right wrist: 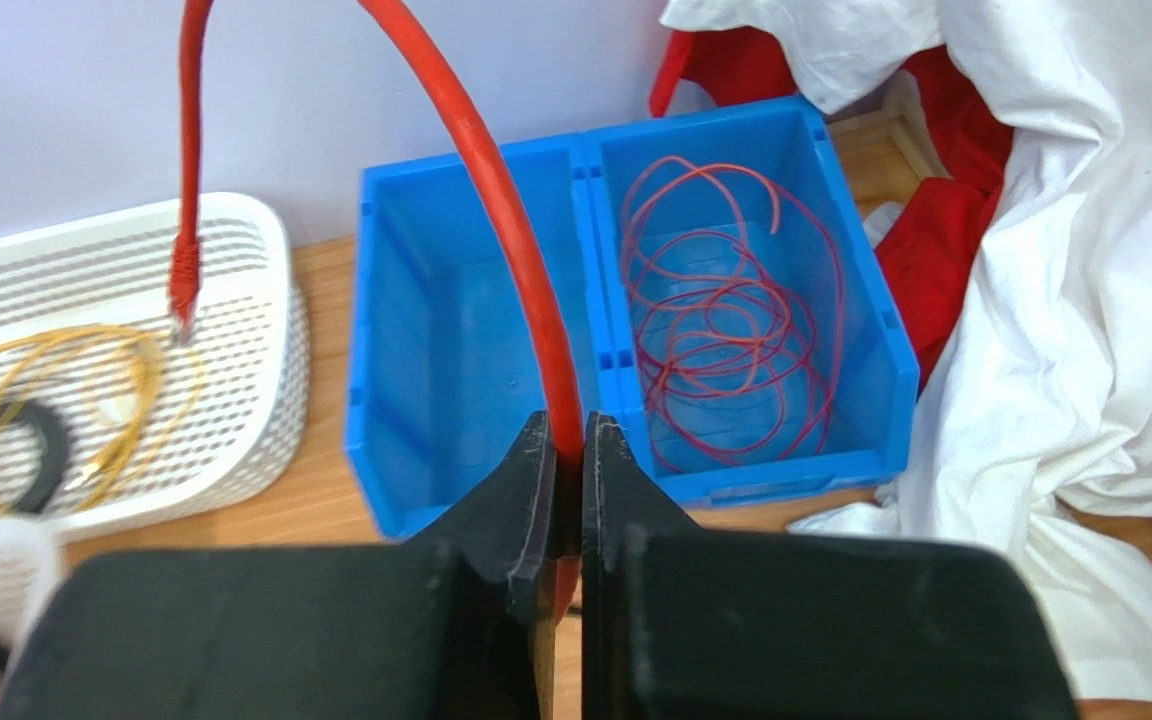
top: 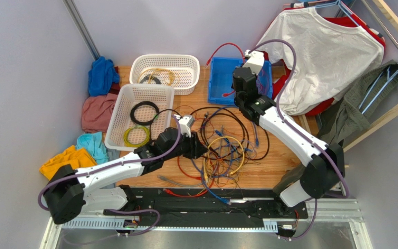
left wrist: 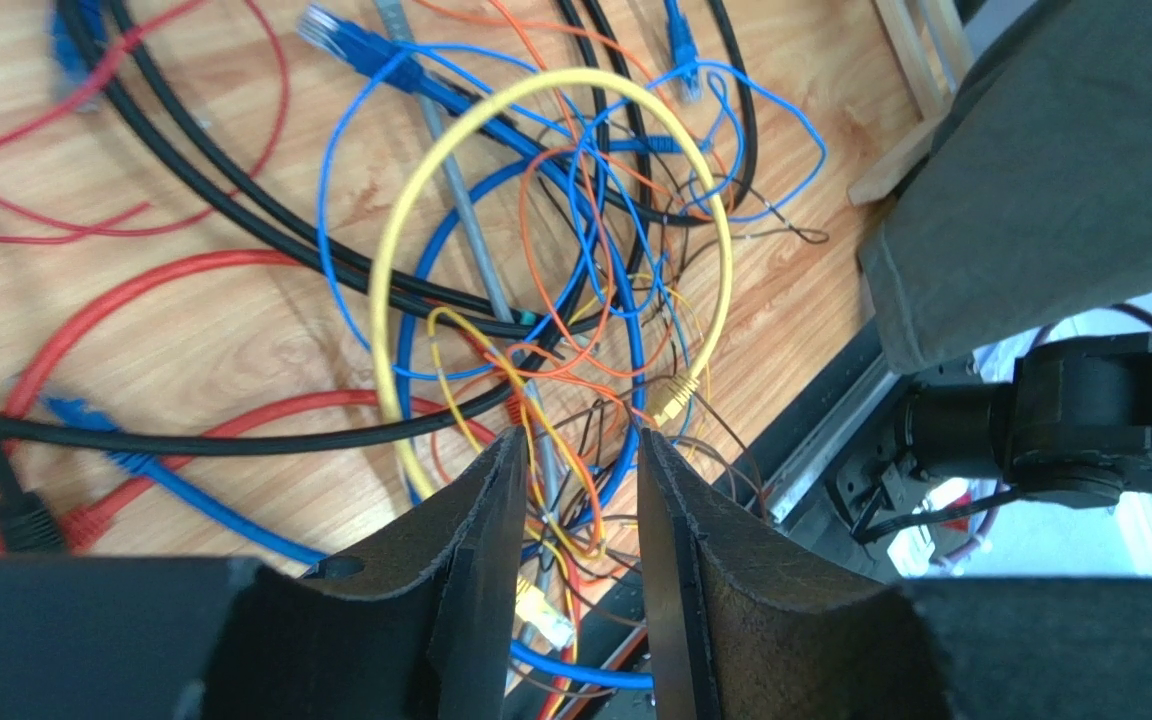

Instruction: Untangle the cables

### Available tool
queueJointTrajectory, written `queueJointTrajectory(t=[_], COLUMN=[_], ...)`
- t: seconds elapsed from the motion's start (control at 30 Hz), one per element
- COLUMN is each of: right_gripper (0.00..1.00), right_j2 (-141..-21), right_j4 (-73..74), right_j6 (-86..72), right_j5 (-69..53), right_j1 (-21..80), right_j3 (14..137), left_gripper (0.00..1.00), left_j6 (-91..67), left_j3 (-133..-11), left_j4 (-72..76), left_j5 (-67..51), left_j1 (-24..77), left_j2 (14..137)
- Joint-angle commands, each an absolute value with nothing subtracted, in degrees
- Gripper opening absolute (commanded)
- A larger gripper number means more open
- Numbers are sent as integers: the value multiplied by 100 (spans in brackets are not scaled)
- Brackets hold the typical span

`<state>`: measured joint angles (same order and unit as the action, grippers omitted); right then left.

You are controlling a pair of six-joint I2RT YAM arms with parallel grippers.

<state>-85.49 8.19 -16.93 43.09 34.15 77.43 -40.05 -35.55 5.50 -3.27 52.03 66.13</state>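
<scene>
Wooden table, left claw parted over cables — right claw clamped on red cable, near blue bin

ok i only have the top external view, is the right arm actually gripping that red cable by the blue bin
observer: yes. In the right wrist view the right gripper has its jaws shut on the red ethernet cable, which arcs up out of them.
operator: anything in the bin already
observer: thin red wire lies loosely coiled in the right compartment of the blue bin, as that camera sees it.
operator: and the left jaws, got anything
observer: no. In the left wrist view the left gripper has its jaws open, with thin yellow and orange strands of the cable tangle running between them, not pinched.
</scene>
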Motion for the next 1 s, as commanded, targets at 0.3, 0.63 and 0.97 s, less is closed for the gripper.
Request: queueJointTrajectory(t=[0.3,0.63,0.97], right_gripper=[0,0,0], right_j2=[-10564,-11362,-12638], right_j4=[1301,1213,1283], right_j6=[-1564,-1433,-1239], right_j5=[4755,4465,4263], right_j1=[2830,2663,2522], right_j3=[9212,10105,11250], left_gripper=[41,39,39], left_j6=[-4017,-4078,-4087], left_j3=[-3164,-3252,-3147], left_j4=[44,220,193], left_j5=[378,114,193], left_j1=[5203,5203,5203], left_j2=[5423,5968,5976])
